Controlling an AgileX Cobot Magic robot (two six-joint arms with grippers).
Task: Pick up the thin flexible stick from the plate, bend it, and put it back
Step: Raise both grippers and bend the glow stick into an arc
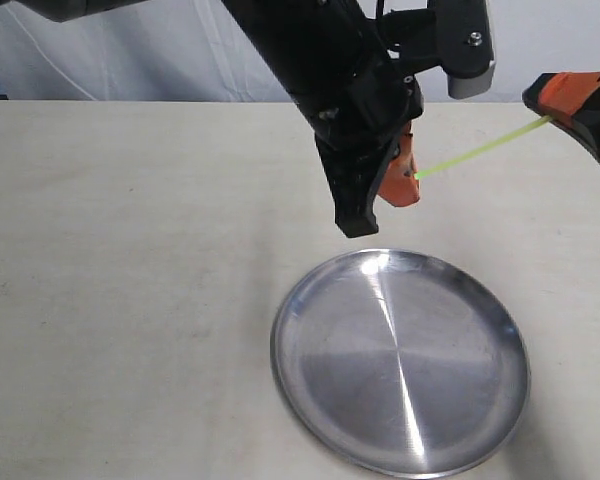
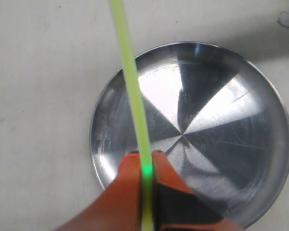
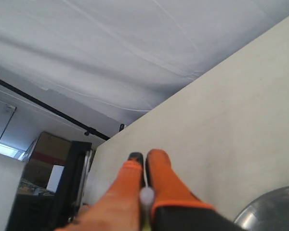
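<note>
Exterior view: a thin yellow-green flexible plastic stick (image 1: 480, 150) hangs in the air, nearly straight and slanting, over the pale table (image 1: 130, 250), beyond the plate's far rim.
Left gripper (image 1: 385, 205): orange-and-black jaws pinched tight on the stick's lower end.
Right gripper (image 1: 555, 115): orange jaws clamped on the stick's higher end; right wrist view shows the pale tip between its fingers.
Plate (image 1: 280, 335): round shiny silver metal plate, flat on the table, beneath the left gripper.
</note>
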